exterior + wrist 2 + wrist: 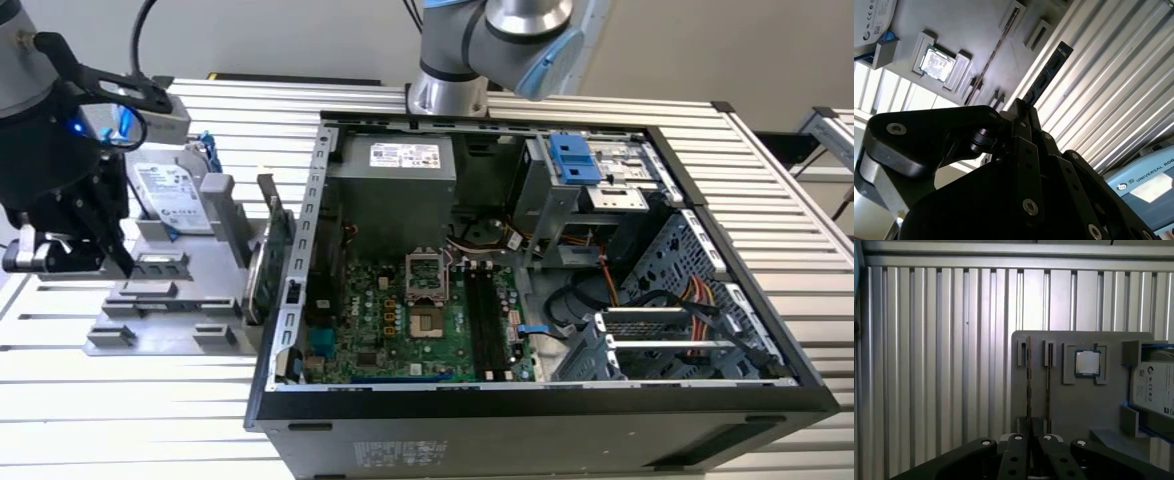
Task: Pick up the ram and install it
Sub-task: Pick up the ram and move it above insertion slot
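One long, narrow, dark circuit-board stick, the ram (1050, 67), is pinched near its middle between the jaws of the black gripper (1025, 109), which are closed tight on it. In the first wrist view the ram shows edge-on as a thin line. At the exterior view's left the gripper hangs over a grey slotted holder plate (160, 325) on the ribbed metal tabletop (134, 420), beside the open black computer case (534, 405). Whether the ram has cleared its slot is hard to make out. A small square silver processor chip (1087, 363) and a hard drive (1154, 385), cut off by the frame edge, sit on the plate.
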Controlling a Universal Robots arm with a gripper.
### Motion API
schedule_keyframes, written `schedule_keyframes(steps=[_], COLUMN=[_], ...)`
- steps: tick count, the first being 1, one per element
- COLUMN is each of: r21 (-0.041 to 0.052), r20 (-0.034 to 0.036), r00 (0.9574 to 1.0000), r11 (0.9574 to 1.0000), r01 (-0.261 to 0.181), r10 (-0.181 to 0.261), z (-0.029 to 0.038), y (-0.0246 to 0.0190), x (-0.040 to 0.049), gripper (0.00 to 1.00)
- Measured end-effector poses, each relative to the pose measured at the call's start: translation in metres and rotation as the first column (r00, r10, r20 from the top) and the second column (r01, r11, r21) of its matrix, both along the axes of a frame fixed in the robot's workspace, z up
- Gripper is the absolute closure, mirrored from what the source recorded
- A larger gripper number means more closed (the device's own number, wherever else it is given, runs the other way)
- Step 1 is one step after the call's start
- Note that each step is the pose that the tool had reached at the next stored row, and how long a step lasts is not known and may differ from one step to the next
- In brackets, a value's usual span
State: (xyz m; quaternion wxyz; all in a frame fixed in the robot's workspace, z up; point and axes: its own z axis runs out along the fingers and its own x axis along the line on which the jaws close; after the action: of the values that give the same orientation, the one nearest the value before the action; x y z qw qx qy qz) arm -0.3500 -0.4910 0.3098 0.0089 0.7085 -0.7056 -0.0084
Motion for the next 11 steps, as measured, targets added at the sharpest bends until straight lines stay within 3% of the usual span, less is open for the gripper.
schedule_keyframes(steps=[11], r21=[-0.0001], r20=[-0.0001], r00=[1.0000], r11=[1.0000], r01=[0.000], r10=[0.000], z=[0.0144], y=[0.0000], x=[0.0000], gripper=[1.00])
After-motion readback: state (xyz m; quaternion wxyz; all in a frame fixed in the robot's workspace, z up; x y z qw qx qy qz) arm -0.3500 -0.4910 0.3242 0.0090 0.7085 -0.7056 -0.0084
